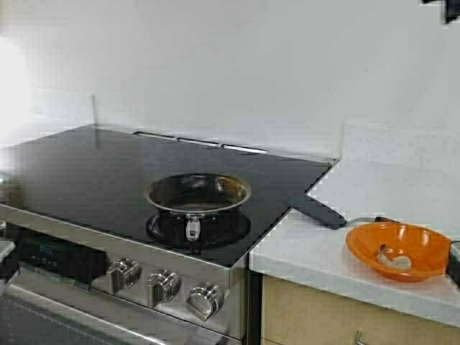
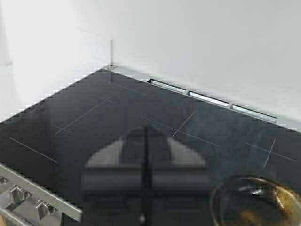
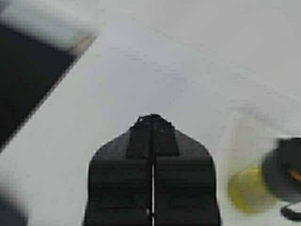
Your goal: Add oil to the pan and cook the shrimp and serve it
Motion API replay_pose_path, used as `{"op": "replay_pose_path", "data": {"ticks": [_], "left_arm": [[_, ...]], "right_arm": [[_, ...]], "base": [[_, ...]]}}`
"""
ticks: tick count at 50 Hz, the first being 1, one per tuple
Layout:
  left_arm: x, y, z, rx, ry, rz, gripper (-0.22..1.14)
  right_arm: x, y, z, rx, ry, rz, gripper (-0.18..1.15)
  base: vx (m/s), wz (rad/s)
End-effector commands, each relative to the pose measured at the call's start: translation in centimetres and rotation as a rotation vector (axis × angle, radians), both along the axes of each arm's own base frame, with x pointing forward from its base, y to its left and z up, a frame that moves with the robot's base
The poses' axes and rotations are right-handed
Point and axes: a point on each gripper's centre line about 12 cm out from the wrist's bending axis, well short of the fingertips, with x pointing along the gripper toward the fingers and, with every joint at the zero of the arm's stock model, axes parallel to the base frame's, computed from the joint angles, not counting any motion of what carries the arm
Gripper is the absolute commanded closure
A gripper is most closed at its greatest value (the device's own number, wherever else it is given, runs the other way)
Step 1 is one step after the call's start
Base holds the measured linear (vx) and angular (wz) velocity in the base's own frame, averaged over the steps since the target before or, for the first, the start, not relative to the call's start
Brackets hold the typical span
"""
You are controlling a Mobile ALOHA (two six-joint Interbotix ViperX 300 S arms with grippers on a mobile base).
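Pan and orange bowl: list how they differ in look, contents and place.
The pan is shiny steel with a dark inside; the orange bowl is bright orange throughout. The pan sits on the black cooktop, the orange bowl on the white counter to its right. The pan holds no food that shows, while the orange bowl holds the pale curled shrimp. Both are round, open and upright.

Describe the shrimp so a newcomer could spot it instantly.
Start at the white counter to the right of the black stove top. Near its front edge sits an orange bowl. The shrimp lies inside: a small, pale, curled piece, the only thing in the bowl.
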Motion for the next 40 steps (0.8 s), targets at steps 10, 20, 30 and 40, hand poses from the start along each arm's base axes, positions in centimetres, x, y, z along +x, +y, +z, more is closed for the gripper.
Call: {"op": "replay_pose_path", "data": {"ticks": [10, 20, 30, 40], "left_arm": [[0.2, 0.0, 1.1, -0.003, -0.028, 0.000, 0.89], [0.2, 0.0, 1.1, -0.003, -0.029, 0.000, 0.89], [0.2, 0.0, 1.2, -0.007, -0.032, 0.000, 0.89], [0.1, 0.0, 1.2, -0.017, -0.034, 0.000, 0.89]], "right_arm": [[-3.5, 11.4, -0.8, -0.196, 0.169, 0.347, 0.89], [-6.9, 16.8, -3.5, -0.325, 0.299, 0.534, 0.89], [-10.2, 20.5, -6.3, -0.413, 0.386, 0.624, 0.89], [-12.3, 21.7, -8.7, -0.580, 0.419, 0.516, 0.89]], "base": [[0.00, 0.00], [0.00, 0.00], [0.00, 0.00], [0.00, 0.00]]}}
